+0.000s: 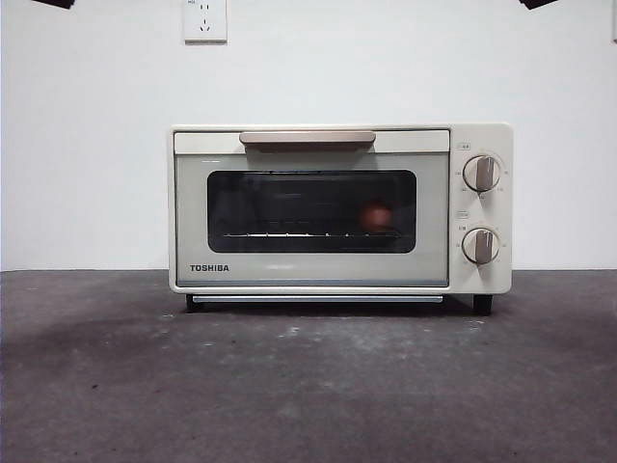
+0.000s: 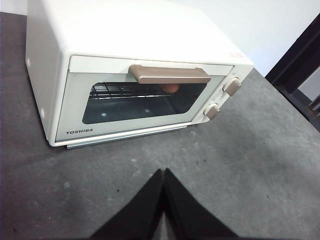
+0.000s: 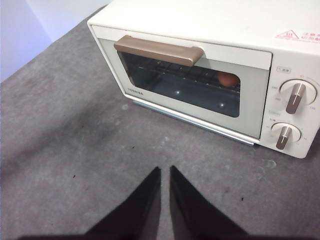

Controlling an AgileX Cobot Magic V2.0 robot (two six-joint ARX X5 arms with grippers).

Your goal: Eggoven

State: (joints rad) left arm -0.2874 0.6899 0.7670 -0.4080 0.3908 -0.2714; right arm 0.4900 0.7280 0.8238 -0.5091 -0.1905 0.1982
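Both grippers found idle, clear of the closed toaster oven.

The left gripper was seen with jaws pressed together, the right gripper nearly so, both above the grey table. The egg was observed on the rack behind the glass door of the toaster oven.

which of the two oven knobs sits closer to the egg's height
The lower knob: the egg sits on the rack inside the toaster oven, while the upper knob is higher.
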